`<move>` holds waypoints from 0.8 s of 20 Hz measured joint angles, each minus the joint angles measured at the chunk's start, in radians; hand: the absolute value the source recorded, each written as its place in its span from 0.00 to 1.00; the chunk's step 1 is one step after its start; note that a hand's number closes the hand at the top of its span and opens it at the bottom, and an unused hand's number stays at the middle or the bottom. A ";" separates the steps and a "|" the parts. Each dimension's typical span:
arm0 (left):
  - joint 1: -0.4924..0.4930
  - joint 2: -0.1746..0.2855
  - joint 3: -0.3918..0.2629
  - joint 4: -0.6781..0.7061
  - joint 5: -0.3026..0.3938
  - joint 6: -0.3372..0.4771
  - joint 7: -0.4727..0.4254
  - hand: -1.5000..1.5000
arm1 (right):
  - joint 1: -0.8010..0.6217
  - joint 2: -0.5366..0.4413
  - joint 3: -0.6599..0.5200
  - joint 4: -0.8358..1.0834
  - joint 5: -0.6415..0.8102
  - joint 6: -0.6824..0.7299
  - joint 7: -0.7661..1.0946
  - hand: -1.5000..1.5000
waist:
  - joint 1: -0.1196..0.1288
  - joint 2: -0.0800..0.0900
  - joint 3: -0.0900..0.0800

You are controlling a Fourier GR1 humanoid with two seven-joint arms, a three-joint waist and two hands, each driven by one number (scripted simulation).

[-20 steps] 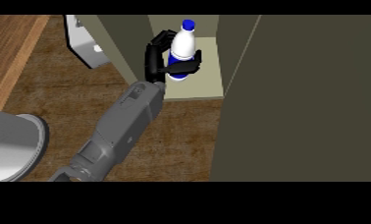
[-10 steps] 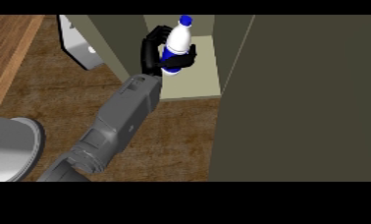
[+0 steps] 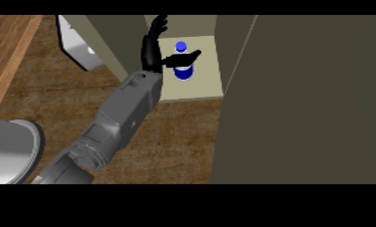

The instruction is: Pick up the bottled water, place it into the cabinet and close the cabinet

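The bottled water [image 3: 181, 72] stands upright on the pale floor of the open cabinet [image 3: 200, 87]. From above I see its blue cap, white body and blue label. My left hand [image 3: 151, 54] is inside the cabinet just left of the bottle and is open. Its fingers point straight up along the cabinet's left wall, and its thumb lies across the front of the bottle's body. The grey forearm [image 3: 125, 109] runs in from the lower left. My right hand shows nowhere.
A large olive panel [image 3: 308, 96], the cabinet's door or side, fills the right of the view. A white and grey appliance [image 3: 79, 47] stands left of the cabinet. A grey plate [image 3: 15, 149] lies at the lower left on the wooden counter [image 3: 169, 136].
The left hand's fingers, curled round the tilted bottle before, have straightened and come off it. The bottle now stands upright on the cabinet floor.
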 measured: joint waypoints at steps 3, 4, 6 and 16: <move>-0.021 0.014 0.019 0.018 0.006 -0.027 -0.004 0.00 | -0.005 0.003 -0.005 0.004 -0.005 0.008 -0.003 0.00 | -0.003 0.003 0.000; -0.015 0.015 0.027 0.022 0.010 -0.037 -0.017 0.00 | -0.005 0.005 -0.006 0.005 -0.005 0.009 -0.006 0.00 | -0.004 0.004 0.000; -0.019 0.010 0.042 0.025 0.016 -0.044 -0.030 0.00 | 0.004 0.011 0.003 0.007 -0.006 0.010 -0.014 0.00 | -0.004 0.003 0.000; -0.052 0.001 0.048 0.021 0.003 -0.131 -0.058 0.00 | 0.002 0.019 -0.017 0.005 -0.012 0.023 -0.006 0.00 | -0.004 0.001 0.000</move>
